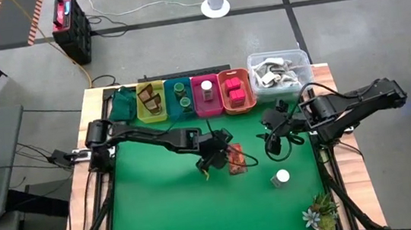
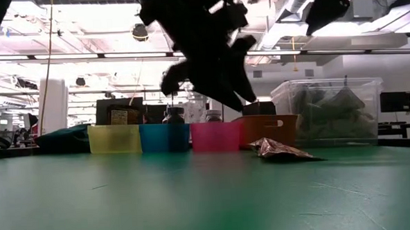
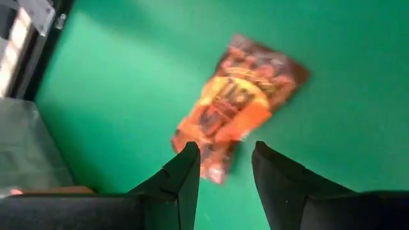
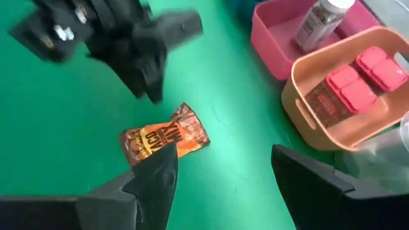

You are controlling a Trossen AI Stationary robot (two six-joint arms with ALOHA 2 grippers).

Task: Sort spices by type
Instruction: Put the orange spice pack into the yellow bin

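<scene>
One crinkly flat foil packet (image 3: 239,96) lies under left end effector (image 3: 223,167), fingers apart; right end effector (image 4: 220,169) apart too.

The left gripper (image 3: 223,167) is hovering with its two dark fingers (image 3: 182,179) parted just above the near end of a brown-orange packet (image 3: 239,102), which is lying flat on the green tabletop (image 3: 128,83).

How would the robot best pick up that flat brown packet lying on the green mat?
Probably from straight above, pinching the brown packet across its narrow width near one end. It lies flat, so no side is open. The left gripper hovers over it, fingers open.
</scene>
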